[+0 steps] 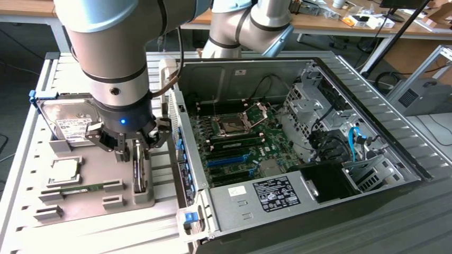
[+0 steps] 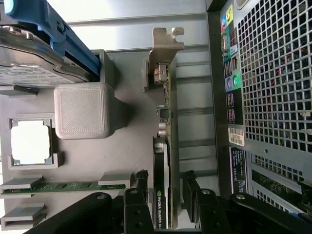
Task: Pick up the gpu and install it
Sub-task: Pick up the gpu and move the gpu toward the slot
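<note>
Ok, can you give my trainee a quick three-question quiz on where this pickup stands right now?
1. True or false: the claw has lifted the thin dark gpu card with a silver metal bracket clear of the grey plastic parts tray.
2. Multiple choice: the card is A) lying flat, B) standing on edge in the tray, C) hanging in the air.
3. Fill in: the claw's fingers sit on ___ sides of the card.

Key: 1 false, the card stands in the tray; 2 B; 3 both, with the claw open.
</note>
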`<state>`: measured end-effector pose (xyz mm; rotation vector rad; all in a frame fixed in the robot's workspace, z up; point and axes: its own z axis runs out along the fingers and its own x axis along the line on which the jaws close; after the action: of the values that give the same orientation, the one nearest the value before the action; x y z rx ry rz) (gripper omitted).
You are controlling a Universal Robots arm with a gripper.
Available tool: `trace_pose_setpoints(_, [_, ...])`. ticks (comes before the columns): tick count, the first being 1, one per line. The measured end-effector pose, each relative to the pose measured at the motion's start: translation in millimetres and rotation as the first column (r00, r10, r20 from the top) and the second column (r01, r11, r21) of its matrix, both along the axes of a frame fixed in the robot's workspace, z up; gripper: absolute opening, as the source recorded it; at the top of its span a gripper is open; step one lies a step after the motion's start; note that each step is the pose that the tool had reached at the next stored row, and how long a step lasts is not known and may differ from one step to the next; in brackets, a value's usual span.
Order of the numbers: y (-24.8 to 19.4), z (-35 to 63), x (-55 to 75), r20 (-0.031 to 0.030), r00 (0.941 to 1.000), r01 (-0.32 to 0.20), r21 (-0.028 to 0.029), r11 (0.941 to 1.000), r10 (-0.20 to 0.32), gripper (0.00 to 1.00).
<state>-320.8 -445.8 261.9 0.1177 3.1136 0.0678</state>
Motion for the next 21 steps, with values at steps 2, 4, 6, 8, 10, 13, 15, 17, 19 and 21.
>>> trace_pose_setpoints(2, [0.7,-2.9,0.0,0.0,1.0,0.0,-0.0001,1.0,0.0,0.42])
trace_pose_setpoints(4, [1.1,-5.0,0.0,0.0,1.0,0.0,-0.0001,1.0,0.0,0.42])
trace_pose_setpoints(6, [1.6,-7.3,0.1,-0.0001,1.0,0.0,-0.0001,1.0,0.0,0.42])
trace_pose_setpoints(8, [3.3,-9.2,0.0,-0.0004,1.0,0.0,-0.0003,1.0,0.0,0.42])
trace_pose_setpoints(10, [6.6,-11.0,0.1,-0.0001,1.0,0.0,-0.0002,1.0,0.0,0.42])
trace_pose_setpoints(13, [15.1,-12.8,0.1,-0.0003,1.0,0.0,-0.0012,1.0,0.0,0.42])
trace_pose_setpoints(15, [19.3,-15.3,0.1,0.0001,1.0,0.0,-0.0023,1.0,0.0,0.42])
trace_pose_setpoints(17, [19.3,-17.1,0.1,-0.0002,1.0,0.0,-0.0026,1.0,0.0,0.42])
trace_pose_setpoints(19, [19.3,-19.0,0.1,-0.0001,1.0,0.0,-0.0026,1.0,0.0,0.42])
trace_pose_setpoints(21, [19.3,-20.4,0.1,-0.0002,1.0,0.0,-0.0027,1.0,0.0,0.42])
